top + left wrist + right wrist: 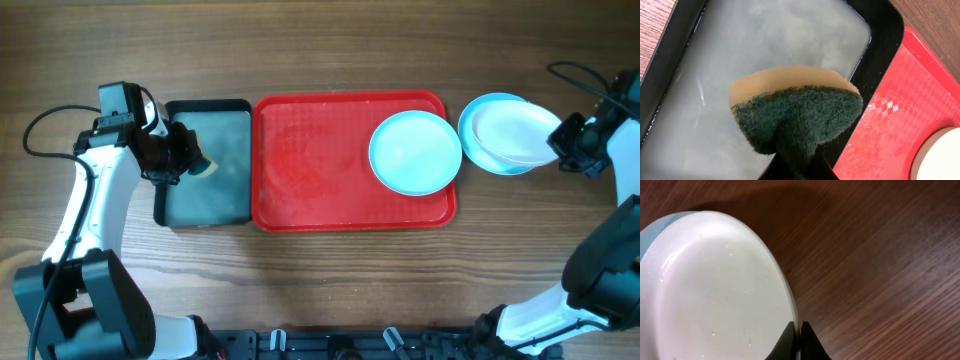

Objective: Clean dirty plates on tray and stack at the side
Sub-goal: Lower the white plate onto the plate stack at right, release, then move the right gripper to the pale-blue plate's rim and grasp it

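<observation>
The red tray (310,170) lies mid-table with one aqua plate (415,152) on its right end. A second aqua plate (478,128) lies on the wood to the tray's right. My right gripper (560,140) is shut on the rim of the white plate (515,133) and holds it over that aqua plate; the pinched rim shows in the right wrist view (799,330). My left gripper (180,157) is shut on a green-and-tan sponge (797,112) over the black tray (210,200).
The black tray with grey inside (755,45) stands just left of the red tray, whose edge shows in the left wrist view (900,115). Cables run at the table's left and right far corners.
</observation>
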